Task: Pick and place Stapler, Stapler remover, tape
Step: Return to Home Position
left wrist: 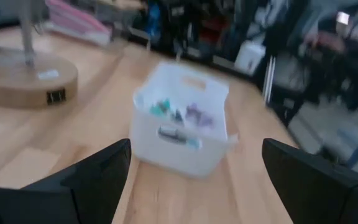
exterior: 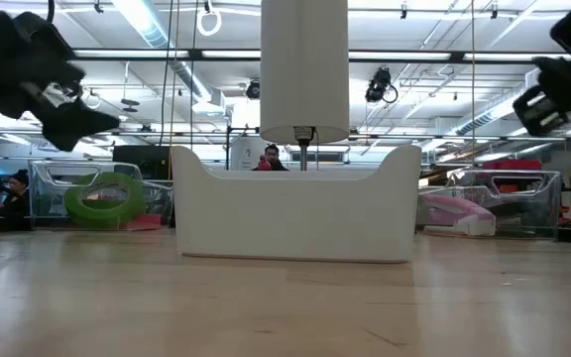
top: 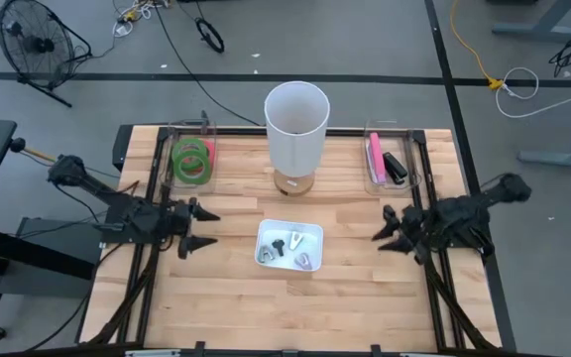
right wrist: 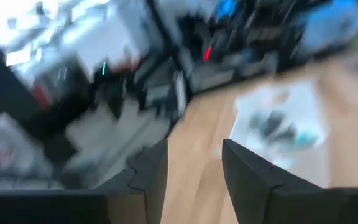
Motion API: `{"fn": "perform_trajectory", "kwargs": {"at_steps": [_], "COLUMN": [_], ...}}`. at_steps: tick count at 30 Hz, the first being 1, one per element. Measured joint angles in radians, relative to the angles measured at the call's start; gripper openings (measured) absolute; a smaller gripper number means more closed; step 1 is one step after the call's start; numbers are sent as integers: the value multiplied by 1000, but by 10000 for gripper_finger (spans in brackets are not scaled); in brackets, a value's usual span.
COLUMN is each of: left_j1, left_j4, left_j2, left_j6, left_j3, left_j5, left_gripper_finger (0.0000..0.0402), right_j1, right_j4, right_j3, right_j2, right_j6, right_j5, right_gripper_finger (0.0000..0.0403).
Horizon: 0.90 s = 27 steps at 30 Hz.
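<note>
Grey floor [top: 385, 40] around the rig, with a fan [top: 30, 42] and loose cables. Wooden table [top: 226, 297] is mostly bare. We have the white lamp [top: 295, 124] beyond both claws, mid-table. White bin [top: 289, 230] sits between left gripper [top: 206, 228] and right gripper [top: 380, 227], with stapler removers [top: 285, 246] inside. Both claws are released, empty, and hover above the wood. Green tape [top: 192, 161] lies in the left transparent bin [top: 206, 127] beyond the left gripper. Pink stapler [top: 375, 157] lies in the right transparent bin [top: 370, 183] beyond the right gripper.
</note>
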Motion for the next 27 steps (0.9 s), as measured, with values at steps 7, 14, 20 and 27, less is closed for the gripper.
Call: {"fn": "perform_trajectory", "kwargs": {"at_steps": [7,14,20,27], "left_j1": [150,270,329,371], "left_j4": [0,-2,-3,50], "left_j2": [-101,-123,-251,-273], "left_j6": [0,0,0,0], "left_j3": [0,0,-1,-2], "left_j5": [-2,0,2,-6], "left_gripper_finger": [367,367,367,367], "right_j1": [-285,-409,-405,-349], "right_j4": [128,149,140,140], "right_j3": [2,0,0,0], "right_j2": [-71,-70,-70,-70], "right_j6": [0,0,-1,-1], "right_j5": [-11,97,212,233], "right_gripper_finger": [153,153,153,153]}}
